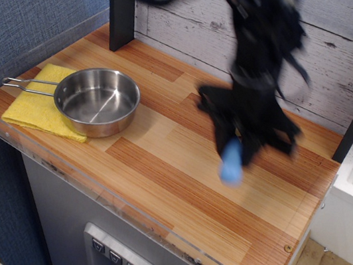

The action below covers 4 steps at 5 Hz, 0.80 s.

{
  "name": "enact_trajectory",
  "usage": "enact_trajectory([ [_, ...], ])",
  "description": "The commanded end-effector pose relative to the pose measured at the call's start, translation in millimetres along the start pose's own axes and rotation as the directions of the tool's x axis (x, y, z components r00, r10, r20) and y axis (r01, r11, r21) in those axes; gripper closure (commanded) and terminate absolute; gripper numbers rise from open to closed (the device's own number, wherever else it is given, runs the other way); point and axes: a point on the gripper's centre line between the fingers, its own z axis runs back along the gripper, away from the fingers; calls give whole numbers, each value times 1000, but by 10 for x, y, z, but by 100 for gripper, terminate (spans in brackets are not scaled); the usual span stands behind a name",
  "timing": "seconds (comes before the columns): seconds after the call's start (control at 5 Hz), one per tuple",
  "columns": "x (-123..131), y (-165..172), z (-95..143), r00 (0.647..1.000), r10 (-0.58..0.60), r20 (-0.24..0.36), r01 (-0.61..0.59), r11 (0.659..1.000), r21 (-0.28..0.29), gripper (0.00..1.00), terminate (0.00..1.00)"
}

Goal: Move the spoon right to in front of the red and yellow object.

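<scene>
A: Where my fingers close, what hangs below them?
B: The spoon, blue handle downward, pinched in my gripper above the wooden table, right of the steel pan and yellow cloth. Blur hides anything behind.

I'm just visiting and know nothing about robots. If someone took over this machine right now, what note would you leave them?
Gripper: shut on the spoon, blue handle hanging down, held above the table's right half; picture blurred by motion.
Red and yellow object: hidden behind the arm, cannot see it now.
Steel pan sits on the yellow cloth at left.
Done: spoon picked up and carried right.
Left: set it down in front of the fruit, release.
</scene>
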Motion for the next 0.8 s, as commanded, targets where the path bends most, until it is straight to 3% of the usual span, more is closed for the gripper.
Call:
enact_trajectory([
  [0.0,-271,-221,-490,996,-58,-71,65,993,96,100,0],
  [0.2,-243,-47,-622,996,-23,-86,32,993,117,100,0],
  [0.6,-236,505,-372,993,119,-29,-114,984,137,100,0],
])
